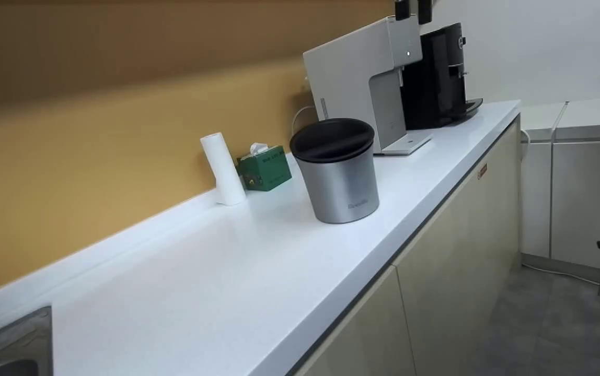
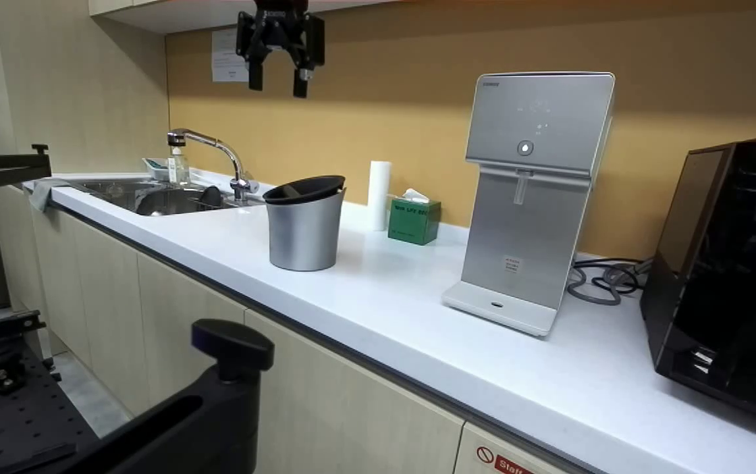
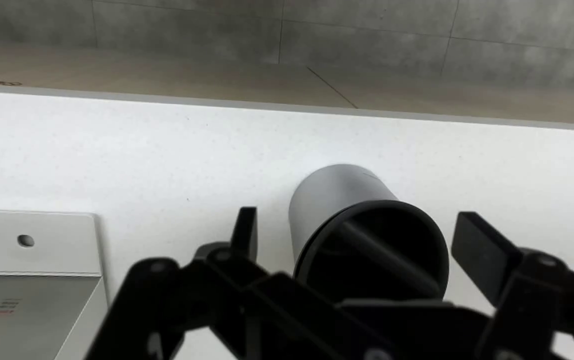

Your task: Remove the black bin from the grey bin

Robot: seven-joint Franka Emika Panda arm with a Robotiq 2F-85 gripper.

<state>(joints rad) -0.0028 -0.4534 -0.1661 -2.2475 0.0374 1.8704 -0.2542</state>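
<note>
In an exterior view, a steel sink (image 2: pixel 111 191) is set into the white table (image 2: pixel 384 296) at left; the claw (image 2: pixel 278 84), fingers parted, is held well above the table; the black bin (image 2: pixel 312 189) is lodged, tilted, in the grey bin (image 2: pixel 304 234); a paper towel roll (image 2: pixel 378 196), tissue box (image 2: pixel 413 222) and water dispenser (image 2: pixel 529 217) are ranged to the right.

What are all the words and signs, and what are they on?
"Staff", beside a crossed-out red circle: cabinet label, partly cut off.
"LIFE": green tissue box, rest blurred.
Too small or blurred: lettering on the grey bin, water dispenser, its sticker, gripper and posted sheet.
</note>
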